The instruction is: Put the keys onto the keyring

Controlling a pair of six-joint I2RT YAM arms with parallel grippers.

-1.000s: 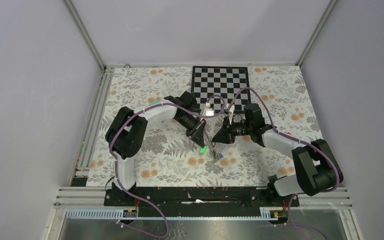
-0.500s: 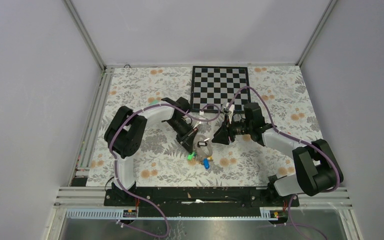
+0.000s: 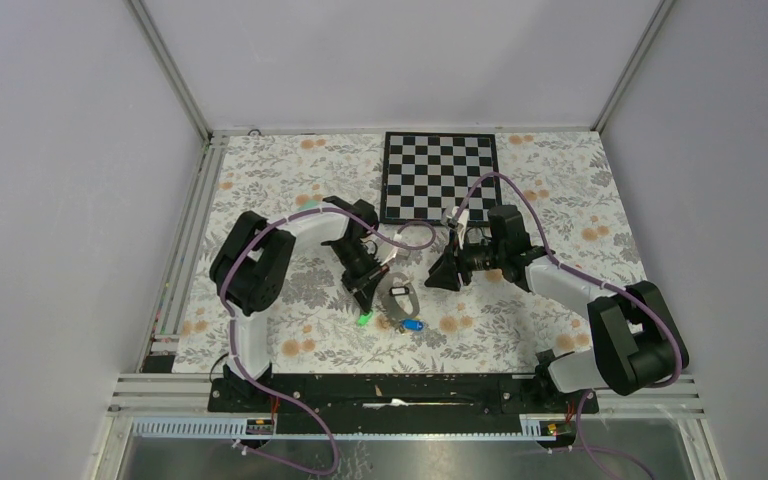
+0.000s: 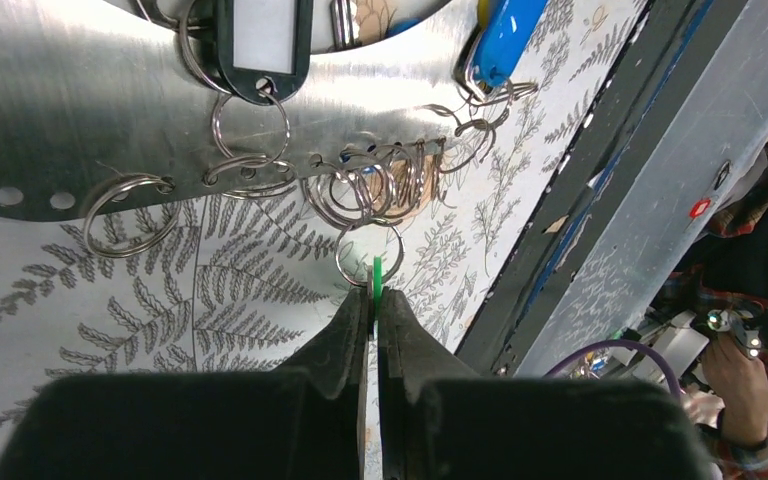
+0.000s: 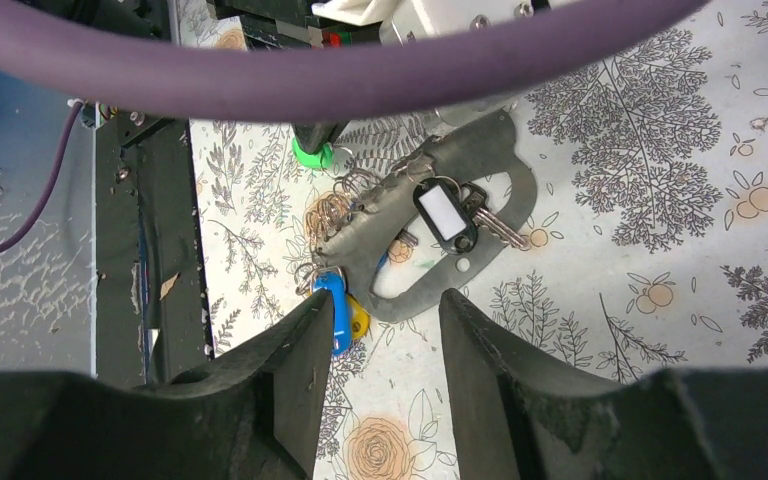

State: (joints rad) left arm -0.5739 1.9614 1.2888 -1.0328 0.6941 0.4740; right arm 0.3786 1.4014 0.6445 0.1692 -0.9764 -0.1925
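Note:
My left gripper [image 4: 373, 296] is shut on a green key [image 4: 376, 275], held edge-on, low over the table. A thin silvery keyring [image 4: 339, 265] sits at the key's head. It links to several rings on the edge of a grey metal plate [image 4: 80, 110]. A blue key [image 4: 500, 45] hangs at the plate's far end. In the right wrist view the green key [image 5: 310, 155], blue key [image 5: 335, 310] and yellow key [image 5: 359, 322] lie round the plate [image 5: 480, 150]. My right gripper [image 5: 387, 305] is open and empty above it. The top view shows the left gripper [image 3: 364, 303], the green key [image 3: 364, 320], the blue key [image 3: 413, 325] and the right gripper [image 3: 434, 282].
A black tag with a white label [image 5: 445, 215] and a plain metal key [image 5: 505, 230] lie on the plate. A checkerboard [image 3: 440, 178] lies at the back of the floral mat. The black front rail [image 5: 145, 250] runs close to the keys.
My left gripper has moved left and toward the near edge with the green key, dragging the plate and the other keys along. The right gripper has opened, almost in place.

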